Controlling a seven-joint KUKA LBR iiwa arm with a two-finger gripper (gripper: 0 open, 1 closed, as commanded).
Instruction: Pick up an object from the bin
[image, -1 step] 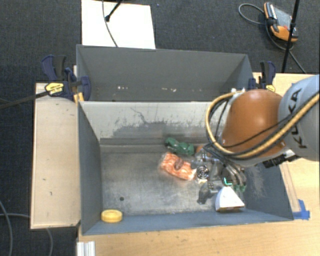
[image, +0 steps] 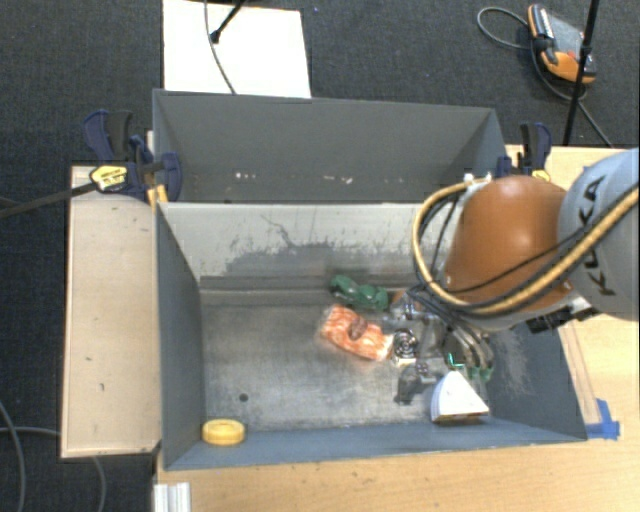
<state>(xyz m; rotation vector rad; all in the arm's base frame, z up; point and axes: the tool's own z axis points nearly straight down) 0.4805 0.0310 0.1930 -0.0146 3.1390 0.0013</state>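
A yellow disc (image: 223, 431) lies in the front left corner of the bin (image: 250, 380), well apart from everything else. Near the middle of the floor lies a crumpled orange-and-pink packet (image: 354, 333), with a dark green thing (image: 358, 292) just behind it by the back wall. The gripper (image: 408, 362) is low over the floor, just right of the packet; whether it is open or closed cannot be told. A white wedge (image: 458, 398) lies just right of it, against the front wall.
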